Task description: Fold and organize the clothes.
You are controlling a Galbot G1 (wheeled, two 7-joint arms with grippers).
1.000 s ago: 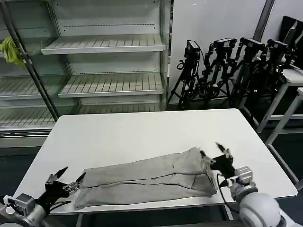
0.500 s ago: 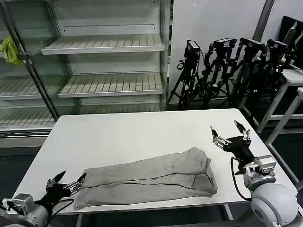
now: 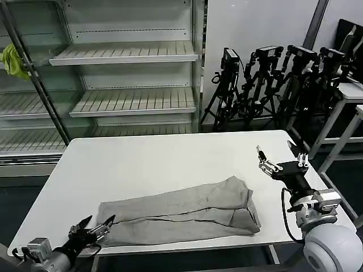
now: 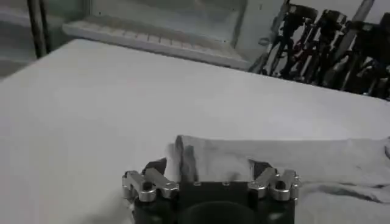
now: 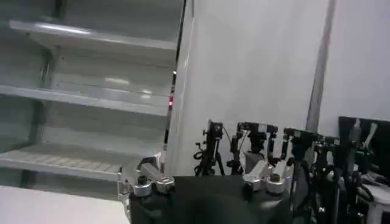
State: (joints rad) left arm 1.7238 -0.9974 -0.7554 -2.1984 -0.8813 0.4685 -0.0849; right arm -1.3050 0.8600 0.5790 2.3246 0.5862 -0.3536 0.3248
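Observation:
One light grey shirt lies folded into a long strip across the front of the white table. My left gripper is low at the table's front left, open, its fingers on either side of the strip's left end. In the left wrist view the grey shirt lies just beyond that open gripper. My right gripper hangs open above the table, to the right of the shirt's right end and apart from it. In the right wrist view that gripper holds nothing and faces the shelves.
Empty white shelving stands behind the table, with a yellow-green rag hanging at its left. Black camera tripods crowd the back right. Another white table is at the far right. The table's far half is bare.
My right gripper has lifted off the shirt's right end and moved up and right. The left gripper has dropped lower and shifted right to the strip's left end.

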